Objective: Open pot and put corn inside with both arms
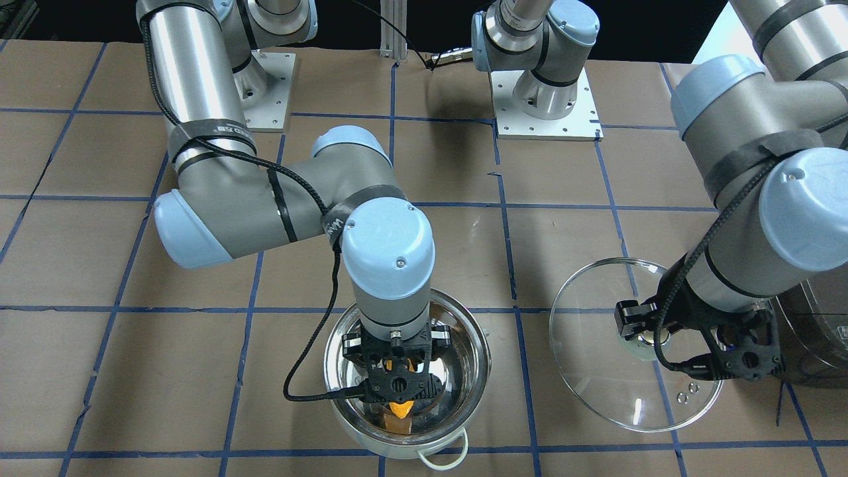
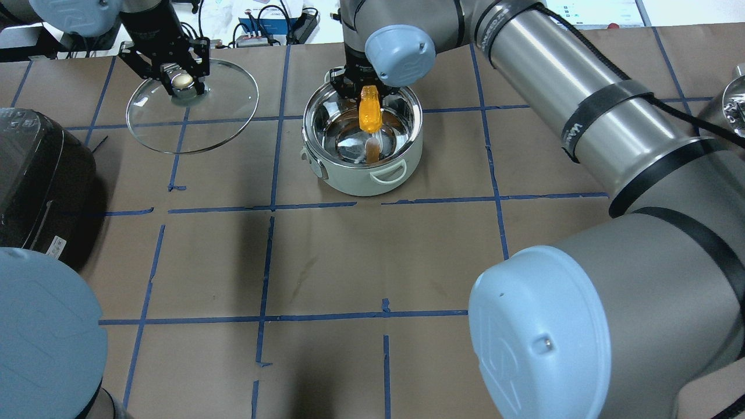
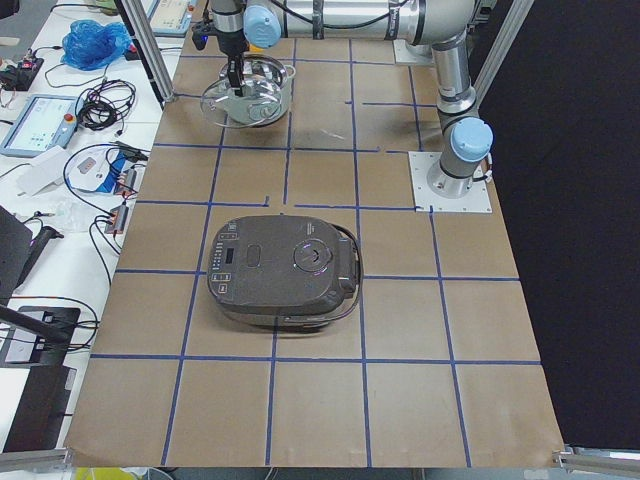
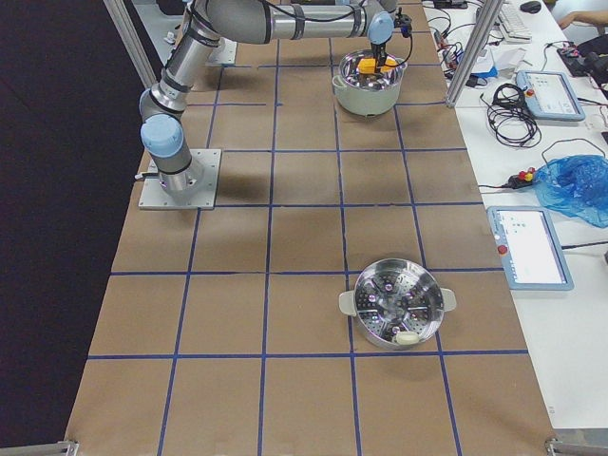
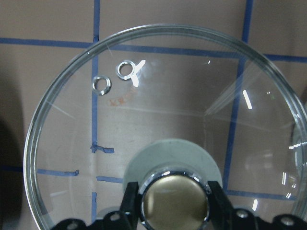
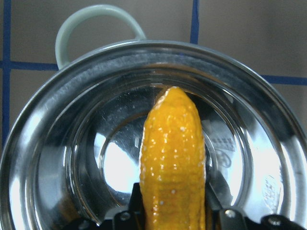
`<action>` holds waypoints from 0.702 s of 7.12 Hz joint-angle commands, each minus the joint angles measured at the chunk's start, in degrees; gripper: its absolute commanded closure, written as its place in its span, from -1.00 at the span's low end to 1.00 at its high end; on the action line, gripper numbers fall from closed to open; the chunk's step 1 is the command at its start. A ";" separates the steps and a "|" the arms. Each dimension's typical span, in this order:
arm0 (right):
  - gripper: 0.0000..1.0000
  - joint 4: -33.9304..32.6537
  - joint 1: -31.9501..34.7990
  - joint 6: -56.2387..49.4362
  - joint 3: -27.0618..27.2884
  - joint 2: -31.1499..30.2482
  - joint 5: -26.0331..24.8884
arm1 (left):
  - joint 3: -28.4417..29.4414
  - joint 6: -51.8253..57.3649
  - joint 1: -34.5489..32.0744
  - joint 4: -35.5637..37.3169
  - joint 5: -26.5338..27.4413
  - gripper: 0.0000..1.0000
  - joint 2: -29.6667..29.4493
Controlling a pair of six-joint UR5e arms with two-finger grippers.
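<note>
The shiny steel pot (image 2: 361, 177) stands open on the table, its rim also showing in the front view (image 1: 478, 354) and the right wrist view (image 6: 43, 143). My right gripper (image 1: 397, 383) hangs over the pot's mouth, shut on the yellow-orange corn (image 2: 370, 112), which points down into the pot (image 6: 173, 153). My left gripper (image 2: 181, 81) is shut on the knob (image 5: 175, 201) of the glass lid (image 2: 192, 125), holding it off to the side of the pot (image 1: 596, 377). The lid looks slightly tilted.
A dark grey rice cooker (image 2: 35, 174) (image 1: 818, 331) sits on the robot's left side, close to the left arm. A steel steamer pot (image 4: 399, 304) stands far on the robot's right. Brown paper with blue tape lines covers the table.
</note>
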 commanded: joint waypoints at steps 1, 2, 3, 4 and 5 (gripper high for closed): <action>0.71 -3.93 0.82 0.55 1.21 2.78 -0.16 | -11.00 0.75 2.58 13.45 -0.24 0.79 -1.78; -0.44 -4.12 0.91 0.29 2.34 2.88 -0.25 | -15.15 0.93 2.68 18.14 -0.16 0.79 -1.87; -0.99 -4.12 0.91 0.12 2.61 2.70 -0.25 | -16.50 1.10 2.68 20.01 -0.24 0.80 -2.31; -1.00 -4.03 0.91 0.03 2.53 2.35 -0.25 | -16.16 0.93 2.68 20.81 -0.33 0.80 -4.31; -1.00 -3.25 0.91 -0.06 2.70 -0.35 -0.34 | -16.25 0.58 2.68 22.73 -0.50 0.80 -5.81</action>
